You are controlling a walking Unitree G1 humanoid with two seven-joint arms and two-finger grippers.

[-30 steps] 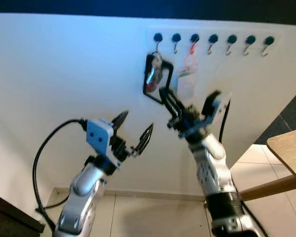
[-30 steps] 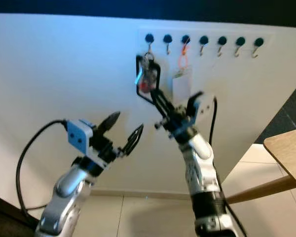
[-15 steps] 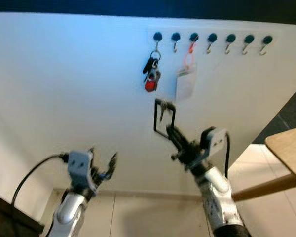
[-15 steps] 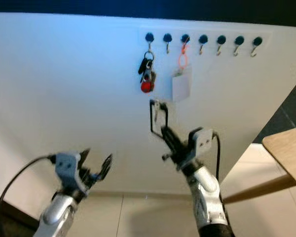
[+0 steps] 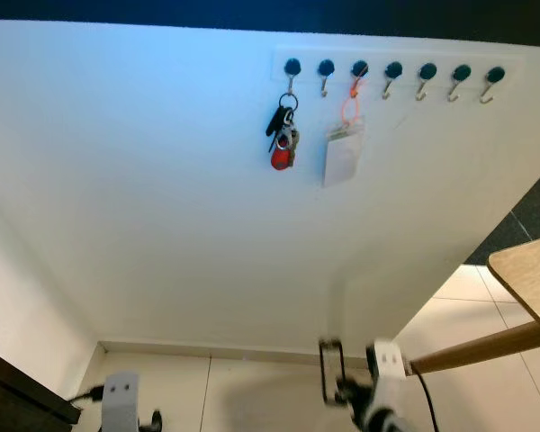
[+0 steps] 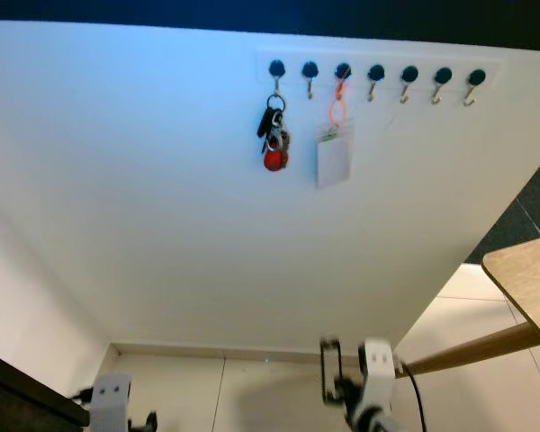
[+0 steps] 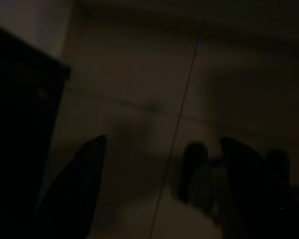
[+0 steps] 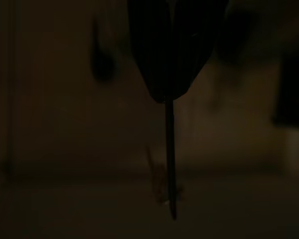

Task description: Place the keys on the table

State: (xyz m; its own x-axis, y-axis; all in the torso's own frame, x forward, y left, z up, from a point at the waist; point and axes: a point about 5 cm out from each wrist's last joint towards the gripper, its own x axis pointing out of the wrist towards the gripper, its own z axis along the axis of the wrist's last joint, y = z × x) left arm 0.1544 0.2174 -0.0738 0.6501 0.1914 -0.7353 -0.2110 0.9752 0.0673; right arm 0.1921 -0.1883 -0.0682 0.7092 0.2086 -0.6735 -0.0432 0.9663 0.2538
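Observation:
My right gripper (image 8: 168,92) is shut on a thin black key loop (image 5: 330,372), low down in front of the white wall. In the dark right wrist view the black loop (image 8: 170,149) hangs straight from the closed fingertips, with a small key (image 8: 159,185) faint near its end. Another bunch of keys (image 5: 283,144) with a red fob hangs from the leftmost hook. My left gripper (image 7: 162,159) is open over the tiled floor, holding nothing. The wooden table (image 5: 529,270) juts in at the right edge.
A row of several hooks (image 5: 394,74) runs along the top of the white wall. A white badge (image 5: 341,155) on an orange cord hangs from the third hook. Dark furniture (image 5: 18,396) stands at the lower left. Pale floor tiles (image 5: 468,306) lie beneath the table.
Both arms have dropped from near the hooks to the bottom of the picture. The right gripper brought the black loop down with it; the red-fob bunch stayed on its hook.

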